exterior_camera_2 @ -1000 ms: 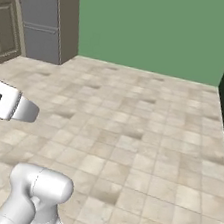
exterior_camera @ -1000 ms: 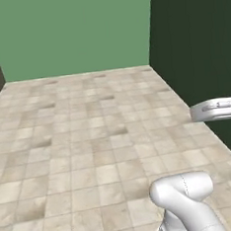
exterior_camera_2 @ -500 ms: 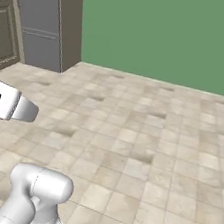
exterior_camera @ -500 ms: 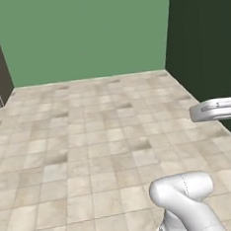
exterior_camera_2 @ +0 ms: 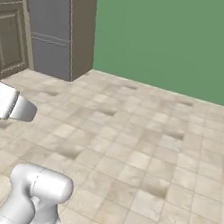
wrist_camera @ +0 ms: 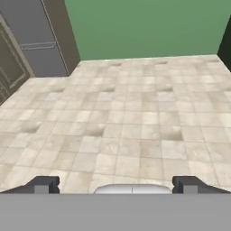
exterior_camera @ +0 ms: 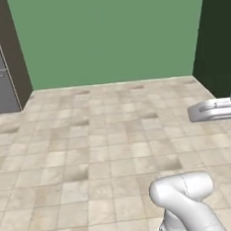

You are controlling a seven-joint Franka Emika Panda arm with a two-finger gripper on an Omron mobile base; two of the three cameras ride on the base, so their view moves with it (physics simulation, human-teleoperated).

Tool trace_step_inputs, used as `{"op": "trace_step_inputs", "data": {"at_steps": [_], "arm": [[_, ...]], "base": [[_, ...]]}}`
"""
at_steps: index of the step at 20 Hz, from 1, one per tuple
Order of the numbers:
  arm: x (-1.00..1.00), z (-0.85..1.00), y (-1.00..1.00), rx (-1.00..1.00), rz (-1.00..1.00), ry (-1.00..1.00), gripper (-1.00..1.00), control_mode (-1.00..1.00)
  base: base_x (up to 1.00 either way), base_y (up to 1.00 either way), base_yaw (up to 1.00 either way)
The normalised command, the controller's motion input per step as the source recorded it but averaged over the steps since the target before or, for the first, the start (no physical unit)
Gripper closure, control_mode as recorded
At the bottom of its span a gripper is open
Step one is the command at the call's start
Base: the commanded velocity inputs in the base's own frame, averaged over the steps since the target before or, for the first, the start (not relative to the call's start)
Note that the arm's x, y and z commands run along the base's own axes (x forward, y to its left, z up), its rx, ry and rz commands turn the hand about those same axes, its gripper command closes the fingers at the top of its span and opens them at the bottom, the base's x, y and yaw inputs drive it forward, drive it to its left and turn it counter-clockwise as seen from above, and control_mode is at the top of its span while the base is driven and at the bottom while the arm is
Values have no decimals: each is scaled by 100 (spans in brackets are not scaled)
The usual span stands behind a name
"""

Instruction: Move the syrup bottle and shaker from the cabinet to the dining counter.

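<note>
Over open tiled floor (wrist_camera: 135, 122), you have the gripper (wrist_camera: 115, 184) with its two dark fingertips (wrist_camera: 43, 184) set wide apart at the bottom of the hand view, nothing between them, only bare beige tile ahead.

Beyond the floor, a flat green wall (exterior_camera: 105, 34) closes off the far side. In the hand view a tall grey appliance (wrist_camera: 34, 36) with a dark brown side panel stands at upper left, against that wall; a beige panelled door (wrist_camera: 9, 67) sits just beside it, further left. The right base view gives you the same grey appliance (exterior_camera_2: 50, 24) at upper left, with the panelled door (exterior_camera_2: 9, 34) next to it.

The white arm (exterior_camera: 187, 200) rises at lower right of the left base view and at lower left of the right base view (exterior_camera_2: 37, 194).

You will find no syrup bottle, shaker or dining counter to locate in these views; I cannot tell where they are.
</note>
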Motion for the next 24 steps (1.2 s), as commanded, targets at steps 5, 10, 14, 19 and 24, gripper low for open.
{"op": "trace_step_inputs", "data": {"at_steps": [5,10,14,19,24], "arm": [[0,0,0,0,0,0,-100,100],[0,0,0,0,0,0,-100,100],[0,0,0,0,0,0,-100,100],[0,0,0,0,0,0,-100,100],[0,0,0,0,0,0,-100,100]], "base": [[100,3,53],[97,-13,81],[99,-33,75],[99,-52,65],[72,-69,46]]}}
